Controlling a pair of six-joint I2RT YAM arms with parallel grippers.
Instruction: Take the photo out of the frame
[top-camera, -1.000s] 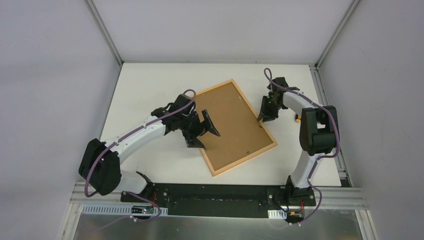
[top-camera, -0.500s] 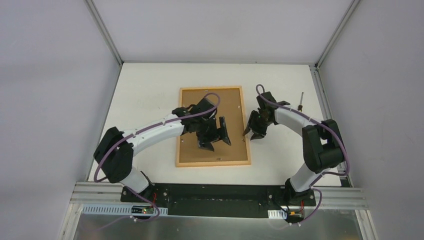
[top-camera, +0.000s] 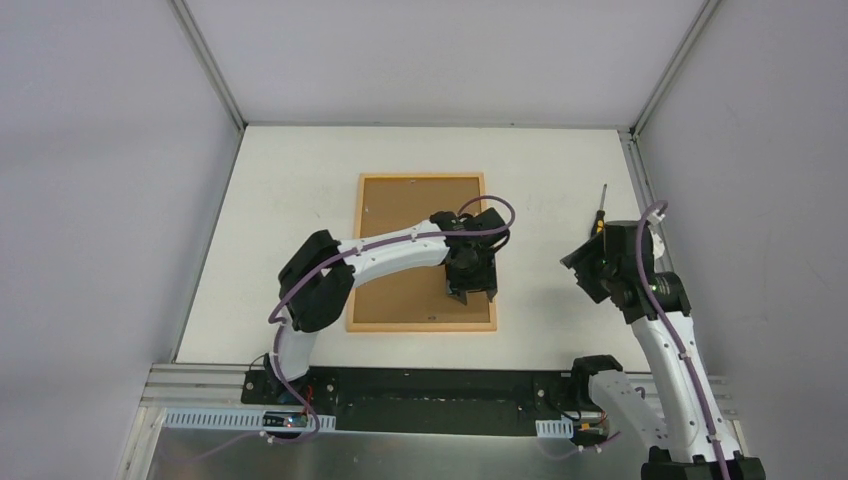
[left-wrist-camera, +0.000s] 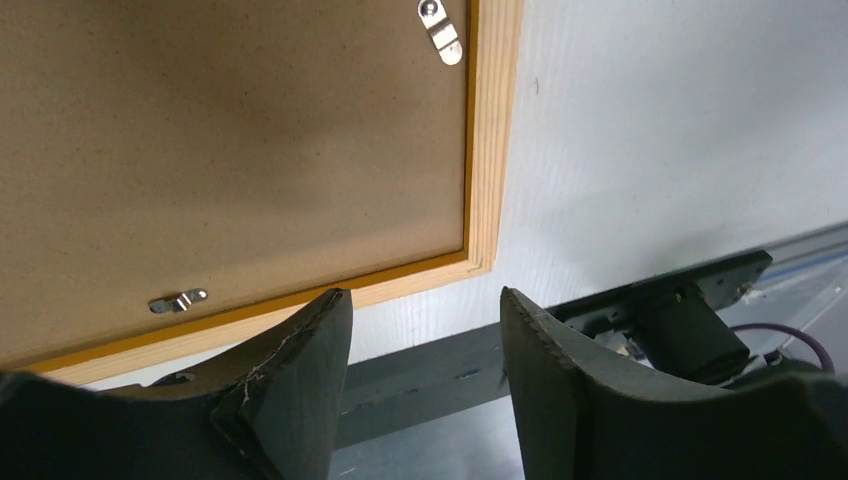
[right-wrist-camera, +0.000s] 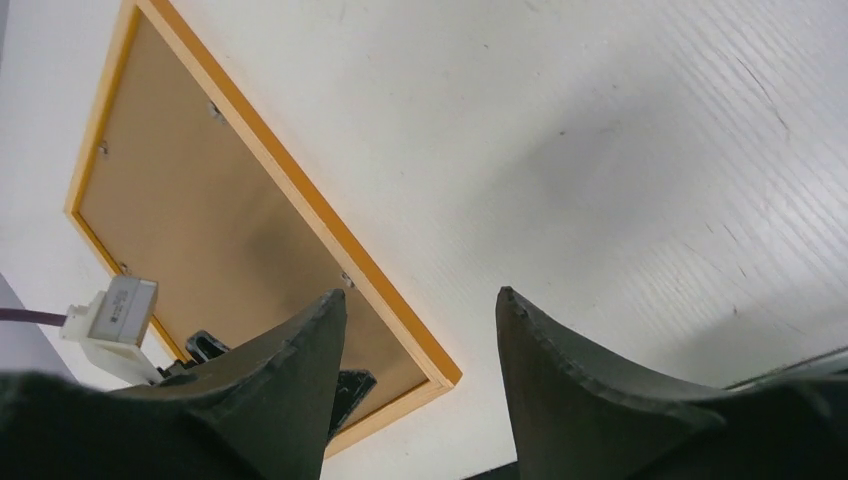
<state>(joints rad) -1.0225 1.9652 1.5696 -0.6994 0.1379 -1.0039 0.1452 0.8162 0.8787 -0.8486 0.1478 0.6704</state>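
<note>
Left gripper (left-wrist-camera: 420, 300) has its fingers apart with nothing between them, hanging over the near right corner of the frame (top-camera: 421, 178). Right gripper (right-wrist-camera: 420, 295) is spread too and holds nothing, raised above the table (top-camera: 290, 200) well to the right of the frame. The frame lies back-up mid-table, square to the table edges, with a pale wood rim around the brown backing board (top-camera: 400, 230). Can't see the photo at all. Several small metal clips (left-wrist-camera: 440, 30) sit on the board by the rim. White tabletop shows on every side of the frame.
</note>
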